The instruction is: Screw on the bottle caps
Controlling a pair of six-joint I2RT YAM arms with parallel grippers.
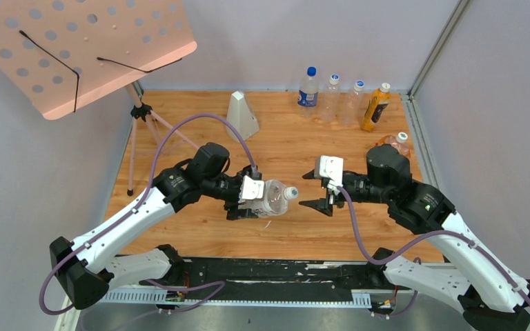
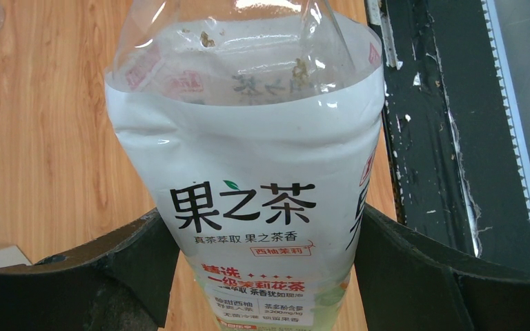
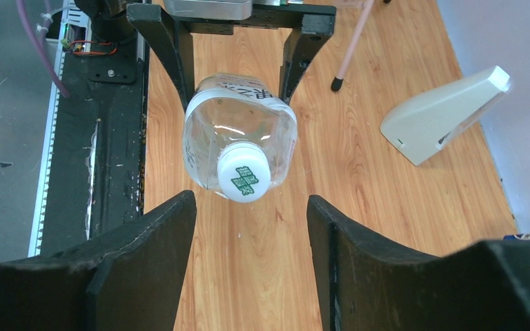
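My left gripper (image 1: 252,200) is shut on the larger clear bottle (image 1: 270,196) and holds it sideways above the table, neck pointing right. A white cap (image 1: 291,193) with green print sits on its neck. In the left wrist view the fingers (image 2: 110,269) clamp the white-labelled bottle (image 2: 248,158). My right gripper (image 1: 306,189) is open and empty, just right of the cap. In the right wrist view the cap (image 3: 243,172) sits just ahead of the open gripper (image 3: 250,210). The smaller orange-labelled bottle (image 1: 390,142) with a white cap (image 1: 402,136) is behind the right arm.
A blue-labelled bottle (image 1: 308,87), two clear bottles (image 1: 331,93) and an orange juice bottle (image 1: 376,107) stand at the back wall. A white wedge-shaped object (image 1: 241,115) stands at back centre. A pink music stand (image 1: 76,48) overhangs the left. A black rail (image 1: 269,272) lines the near edge.
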